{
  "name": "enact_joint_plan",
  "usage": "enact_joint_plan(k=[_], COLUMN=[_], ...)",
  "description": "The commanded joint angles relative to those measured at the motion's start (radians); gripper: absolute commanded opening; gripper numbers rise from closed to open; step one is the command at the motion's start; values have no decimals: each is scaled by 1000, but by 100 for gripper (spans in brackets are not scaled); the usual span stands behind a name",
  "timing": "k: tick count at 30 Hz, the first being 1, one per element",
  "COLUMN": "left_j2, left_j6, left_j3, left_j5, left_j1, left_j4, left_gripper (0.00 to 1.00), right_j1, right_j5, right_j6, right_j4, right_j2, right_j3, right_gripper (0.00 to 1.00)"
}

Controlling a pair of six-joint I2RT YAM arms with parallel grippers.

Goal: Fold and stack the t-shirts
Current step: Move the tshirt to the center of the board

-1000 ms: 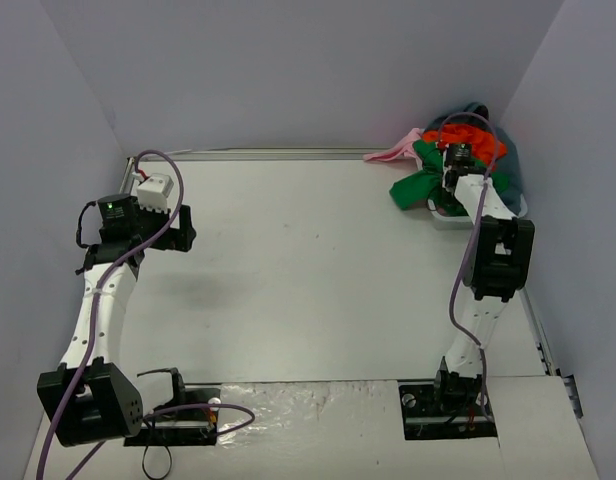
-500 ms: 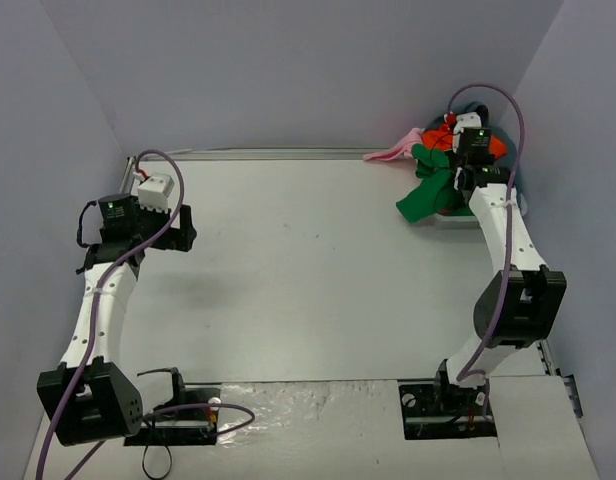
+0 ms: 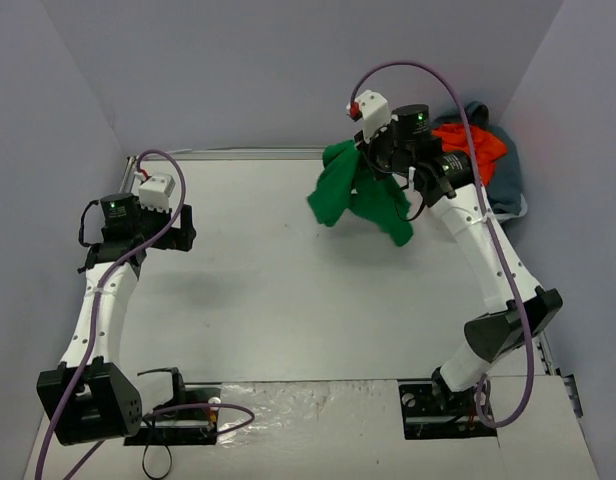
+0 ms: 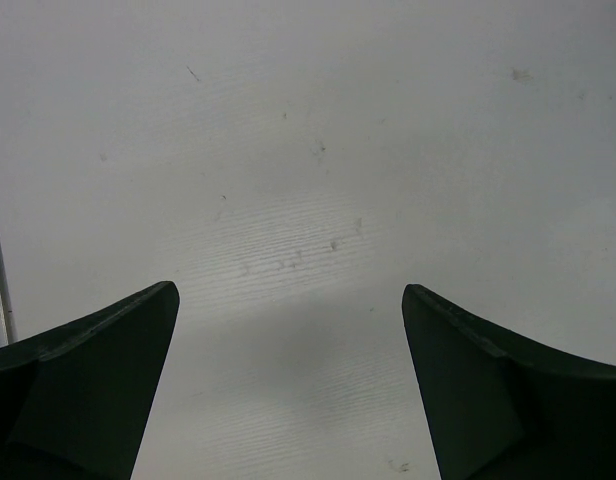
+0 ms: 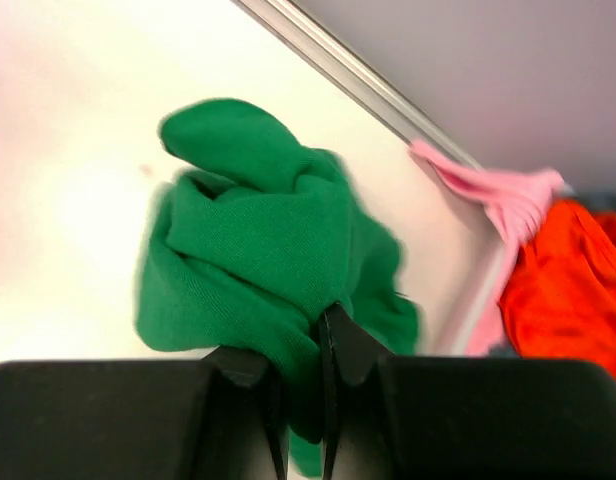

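Since folding needs room, the wide white surface [image 3: 288, 290] stretches beneath both pairs of fingers, the likely place to spread cloth. Beyond the right fingers [image 5: 344, 352], in the far corner, sits the heap of waiting shirts: a grey-blue shirt [image 3: 500, 180] under an orange-red shirt [image 3: 473, 142], with a pink shirt [image 5: 498, 190] trailing along the rail. The green t-shirt [image 3: 353, 195] hangs bunched just below the right fingers, off the surface; they are clamped together on a fold near its top, a hold that seems meant to carry it away from the heap. Crumpled so, it will need opening out. The left fingers [image 4: 98, 350], spread wide and holding nothing, hover over the surface, well apart from the shirt; no object shows between them.
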Motion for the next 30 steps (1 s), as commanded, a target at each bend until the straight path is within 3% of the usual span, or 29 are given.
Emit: enact_joint_plan(k=[1,9,10,11,12,13,14,20,25,30], left_j2=[-11,-9,-8,-6,-8,-9,-9,-5,-6,9], left_j6=[10,15,15,16,18,19,21,22,24,10], left_j3=[20,23,25,26,28,28,28,28,31,34], left_j5=[-21,-27,-24,-22,-22,-16,-16,2,4,-21], left_j1=[-9,-9,-9,-9,-9,-9,-9,-9,-9,-9], left_j4=[-1,-4,-8,-10,-13,-14,-16,-19,-22,-17], left_gripper=[94,94,94,94,94,94,94,94,94,94], right_j1=[6,6,4,0,-2,-2,-2,-23,-14,45], right_j5=[-182,-224,-210,-195,-173,-152,-68,35,-90,-236], right_j6=[-19,-51,-51,-54,-56,-59,-51,-39,-63,-131], right_j4=[-90,-96,-96,-93,-93,-93,-86,-26,-62,-237], right_j2=[-81,-87,-81,-76,-64,-52,-21,54,19,-41], right_j3=[105,-2,-20,-39,-89,-118,-150,-324,-321,-324], right_gripper=[0,0,5,20,70,90,100,100,100,98])
